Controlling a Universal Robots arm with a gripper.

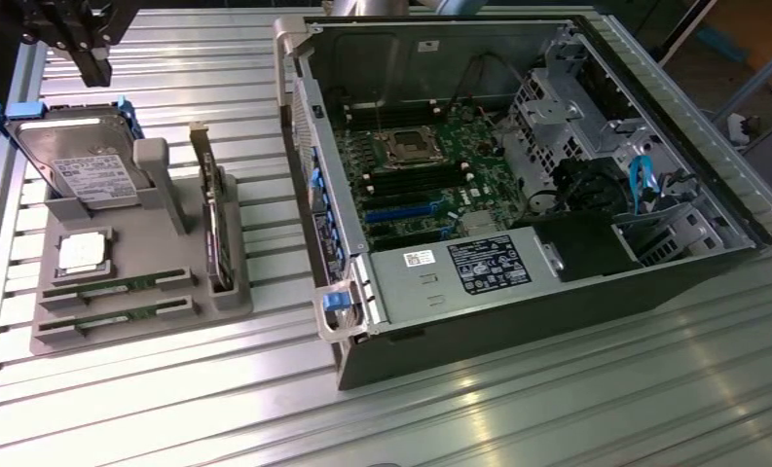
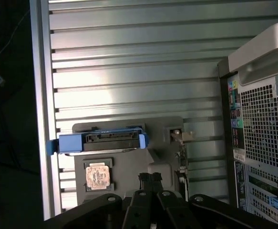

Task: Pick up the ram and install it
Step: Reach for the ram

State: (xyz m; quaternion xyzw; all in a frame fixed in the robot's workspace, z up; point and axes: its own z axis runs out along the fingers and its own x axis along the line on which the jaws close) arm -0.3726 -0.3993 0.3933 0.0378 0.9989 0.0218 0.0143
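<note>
Two ram sticks lie flat in slots at the near end of a grey holder tray [image 1: 230,302], one [image 1: 116,285] just behind the other [image 1: 113,319]. Both are long, thin and green. My gripper [image 1: 94,74] hangs high over the table's far corner at the exterior view's left, beyond the tray and well away from the ram. Its fingers [image 2: 149,178] are pressed together with nothing between them. The open computer case [image 1: 516,175] lies on its side at the exterior view's right, its motherboard [image 1: 424,175] exposed.
The tray also holds an upright hard drive in a blue caddy [image 1: 81,165] [image 2: 111,141], a square silver processor [image 1: 85,251] [image 2: 98,176] and a dark expansion card [image 1: 214,224] standing on edge. Ribbed aluminium tabletop [image 1: 490,409] lies bare in front. The case's rear panel [image 2: 262,119] is beside the tray.
</note>
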